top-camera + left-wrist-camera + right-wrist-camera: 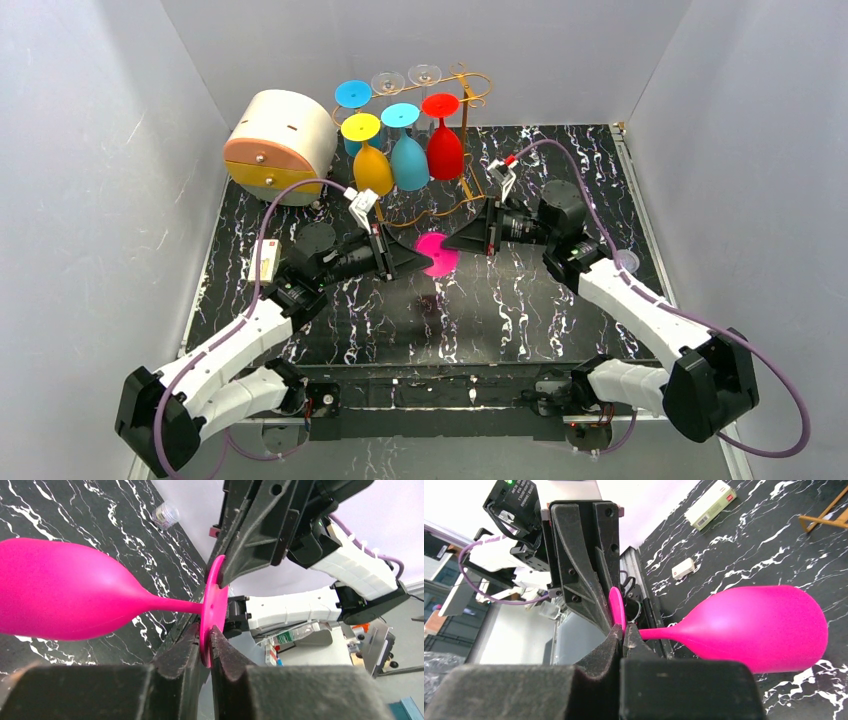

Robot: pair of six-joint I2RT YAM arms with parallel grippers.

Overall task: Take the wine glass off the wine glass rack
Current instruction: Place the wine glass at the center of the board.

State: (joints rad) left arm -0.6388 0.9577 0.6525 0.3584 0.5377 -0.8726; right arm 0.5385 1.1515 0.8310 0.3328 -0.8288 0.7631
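A pink wine glass (437, 253) hangs foot-up, bowl-down over the middle of the black marbled table, away from the rack. My left gripper (422, 263) is shut on the left rim of its round foot, and my right gripper (452, 243) is shut on the opposite rim. In the left wrist view the jaws (205, 632) pinch the foot, with the bowl (60, 595) to the left. In the right wrist view the jaws (623, 629) pinch the foot, with the bowl (759, 627) to the right. The golden wire rack (468, 95) stands at the back with yellow, blue, red, cyan and clear glasses hanging on it.
A round cream-and-orange drawer box (280, 145) stands at the back left. A small white device (267, 260) lies by the left arm. A small clear cup (627, 262) sits near the right arm. Grey walls close the table on three sides.
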